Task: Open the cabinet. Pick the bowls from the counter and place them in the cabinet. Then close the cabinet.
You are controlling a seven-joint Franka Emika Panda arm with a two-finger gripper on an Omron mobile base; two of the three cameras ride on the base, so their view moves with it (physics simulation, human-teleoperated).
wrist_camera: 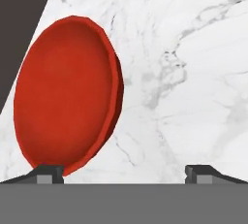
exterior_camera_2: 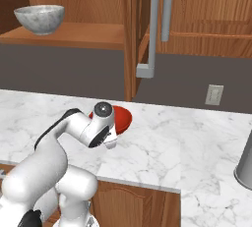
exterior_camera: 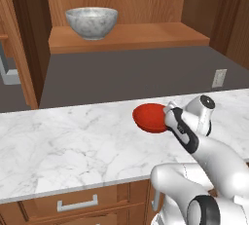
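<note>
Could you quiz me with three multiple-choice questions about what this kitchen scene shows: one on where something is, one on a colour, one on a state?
1. Where is the marble bowl?
A. On the cabinet shelf
B. On the counter
C. Between the fingers

2. What colour is the bowl on the counter?
A. Blue
B. Red
C. Green

3. How do the fingers stand?
A. Shut on the red bowl
B. Shut on nothing
C. Open, over the red bowl's rim

Answers:
1. A: the marble bowl sits on the wooden shelf of the open cabinet, above the counter.
2. B: the red bowl lies on the white marble, by the arm's hand.
3. C: in the hand view the fingers stand wide apart, one tip at the bowl's rim, the other over bare counter; nothing is held.
</note>
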